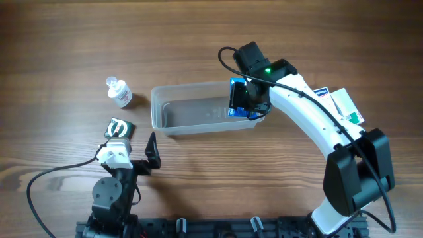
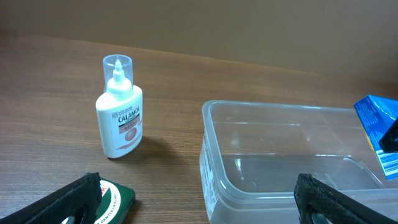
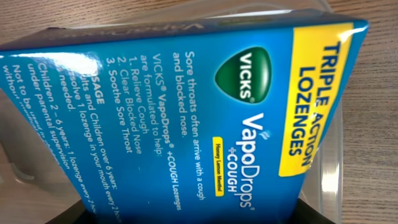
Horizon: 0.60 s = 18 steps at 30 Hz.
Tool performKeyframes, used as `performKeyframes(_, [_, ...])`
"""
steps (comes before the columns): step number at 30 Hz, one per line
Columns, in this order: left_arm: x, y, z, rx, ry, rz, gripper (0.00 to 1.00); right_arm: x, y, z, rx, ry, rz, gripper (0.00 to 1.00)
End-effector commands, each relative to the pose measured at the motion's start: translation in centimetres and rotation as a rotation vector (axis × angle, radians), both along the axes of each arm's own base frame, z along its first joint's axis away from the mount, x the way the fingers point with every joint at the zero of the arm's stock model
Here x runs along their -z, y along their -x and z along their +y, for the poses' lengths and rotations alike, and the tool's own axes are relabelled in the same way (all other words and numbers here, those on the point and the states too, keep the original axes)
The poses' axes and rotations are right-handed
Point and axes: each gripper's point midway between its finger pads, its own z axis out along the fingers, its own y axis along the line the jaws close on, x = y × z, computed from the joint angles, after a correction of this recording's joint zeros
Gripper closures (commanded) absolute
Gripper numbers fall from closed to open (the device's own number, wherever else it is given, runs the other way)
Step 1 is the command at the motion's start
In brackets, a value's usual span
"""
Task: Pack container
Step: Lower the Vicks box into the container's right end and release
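The clear plastic container (image 1: 198,109) sits mid-table; it also shows in the left wrist view (image 2: 273,155). My right gripper (image 1: 250,99) is shut on a blue Vicks VapoDrops box (image 1: 238,99) and holds it over the container's right end. The box fills the right wrist view (image 3: 186,112) and its corner shows in the left wrist view (image 2: 379,127). A white Calamol bottle (image 1: 119,92) stands left of the container, also in the left wrist view (image 2: 120,112). A green box (image 1: 119,127) lies by my left gripper (image 1: 135,155), which is open and empty.
A white and green box (image 1: 345,106) and another small box (image 1: 323,92) lie at the right, beside the right arm. The green box's corner shows in the left wrist view (image 2: 115,200) next to the left finger.
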Motion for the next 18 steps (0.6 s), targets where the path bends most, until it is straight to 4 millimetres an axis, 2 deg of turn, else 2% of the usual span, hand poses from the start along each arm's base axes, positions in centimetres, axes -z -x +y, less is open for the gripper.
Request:
performKeyframes(1, [0.1, 0.0, 0.1, -0.009, -0.002, 0.001, 0.00, -1.2, -0.2, -0.4, -0.021, 0.015, -0.037, 0.50])
performKeyframes(6, [0.0, 0.0, 0.1, -0.009, -0.001, 0.001, 0.00, -3.2, 0.3, -0.6, -0.093, 0.014, -0.079, 0.47])
performKeyframes(12, [0.1, 0.0, 0.1, -0.009, -0.002, 0.001, 0.00, -3.2, 0.7, -0.8, -0.212, 0.045, -0.084, 0.43])
performKeyframes(18, [0.1, 0.0, 0.1, -0.009, -0.002, 0.001, 0.00, -3.0, 1.0, -0.9, -0.206, 0.043, -0.068, 0.41])
